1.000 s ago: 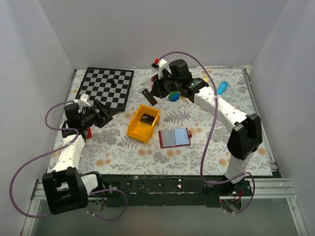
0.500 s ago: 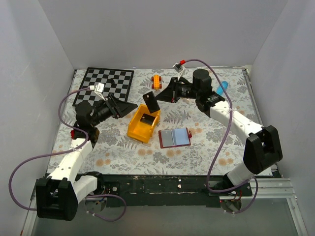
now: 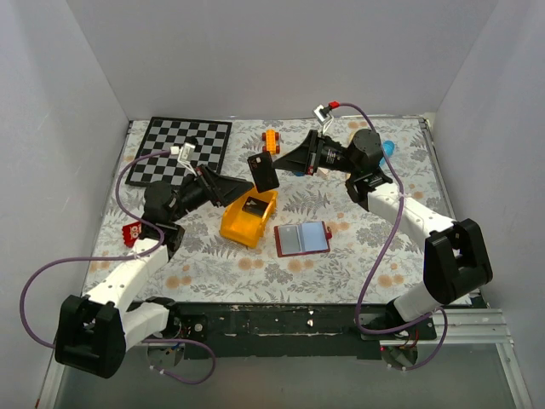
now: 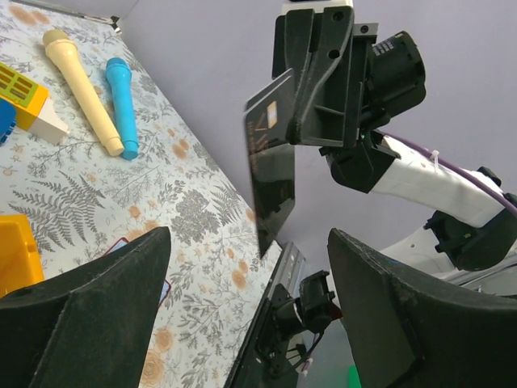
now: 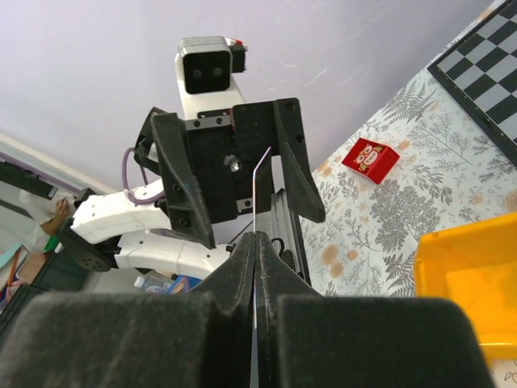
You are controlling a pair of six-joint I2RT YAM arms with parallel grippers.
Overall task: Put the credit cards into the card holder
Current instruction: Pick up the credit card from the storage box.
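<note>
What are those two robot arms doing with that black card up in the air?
The right gripper pinches a black card and holds it up above the yellow bin. The left gripper is open and points at the card without touching it, so it looks like a handover. A second card lies in the bin. The red card holder lies open beside it.

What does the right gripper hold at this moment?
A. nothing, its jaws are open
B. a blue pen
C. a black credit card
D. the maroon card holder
C: the right gripper is shut on a black credit card, held up in the air in front of the open left gripper, while the card holder lies open on the table.
</note>
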